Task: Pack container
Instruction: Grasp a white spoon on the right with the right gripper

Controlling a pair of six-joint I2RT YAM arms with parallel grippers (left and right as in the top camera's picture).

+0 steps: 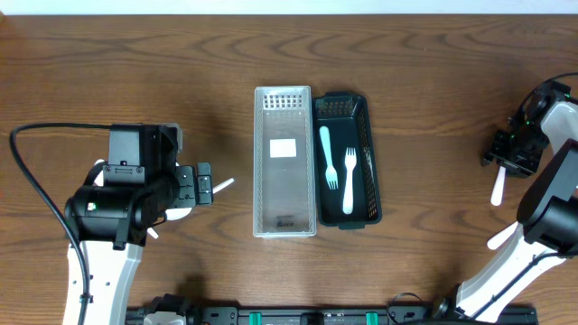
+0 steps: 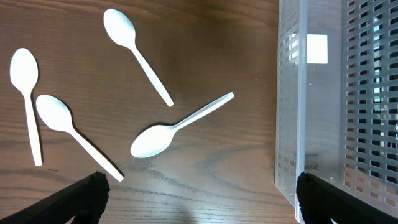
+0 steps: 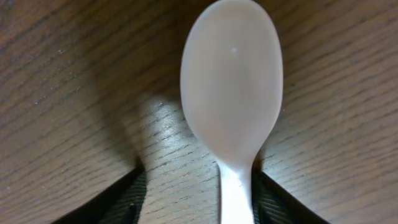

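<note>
The left gripper [image 1: 204,185] is seen from overhead just left of the clear basket [image 1: 284,194], spread wide and empty. The right gripper [image 1: 503,155] is held far right of it, over a white spoon [image 1: 498,188]. 2 forks [image 1: 348,194] are laid in the dark basket [image 1: 372,171] against its right side.

In the left wrist view, 4 loose spoons [image 2: 149,142] are shown left of the clear basket.

In the right wrist view, the spoon's handle is straddled by the fingers [image 3: 118,202]; whether it is clamped cannot be told.

Spoon gathering is judged in hand. Next, a firm pinch and a carry, presumably to the clear basket, are called for.
</note>
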